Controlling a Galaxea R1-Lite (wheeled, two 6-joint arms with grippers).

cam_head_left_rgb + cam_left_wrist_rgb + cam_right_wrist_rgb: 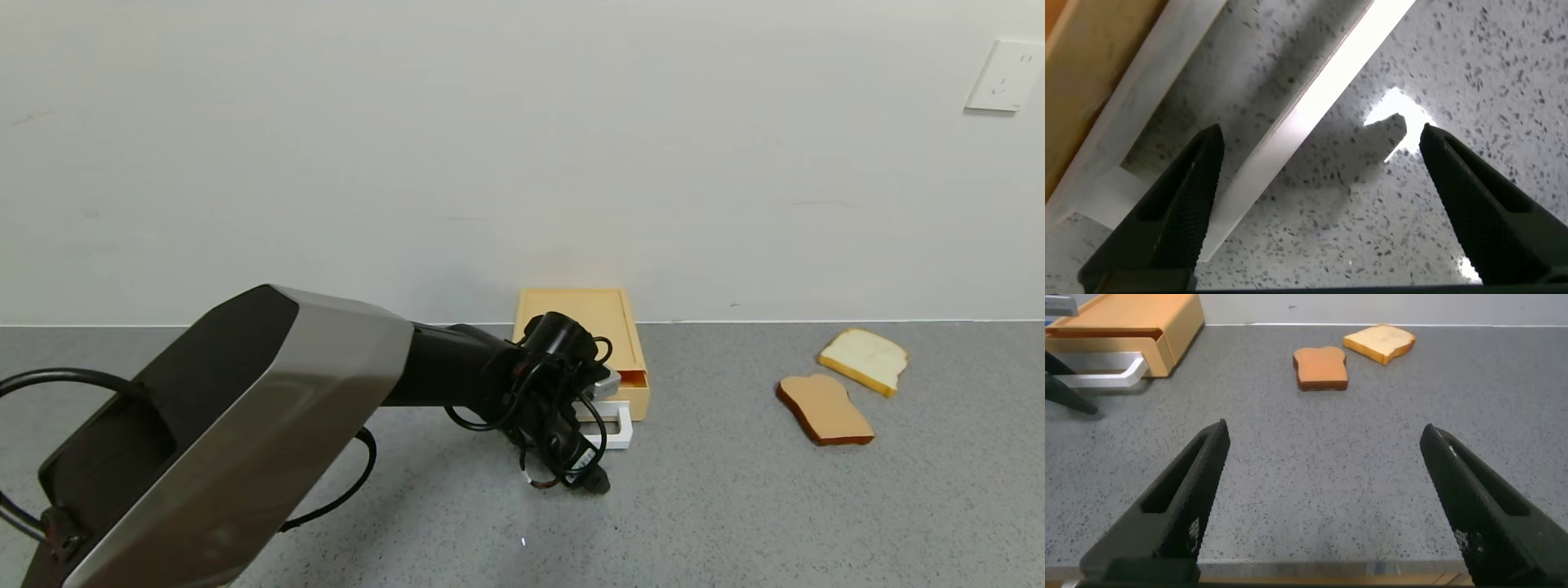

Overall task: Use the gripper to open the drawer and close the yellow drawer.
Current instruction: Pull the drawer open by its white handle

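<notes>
The drawer (629, 378) looked nearly shut. The left gripper (1315, 204) hung spread wide astride its white handle (1315, 114), leaving the pull ahead; the right gripper (1323, 506) idled, jaws apart.

From the head camera I saw my left gripper (589, 478) reaching low over the grey counter (735, 506), just in front of the yellow drawer (633, 379) and its white handle (618, 431) at the counter's back edge. Two bread slices (845, 384) lay toward the back right.

Grey counter (735, 506); case (581, 322); bread slices (824, 408)
</notes>
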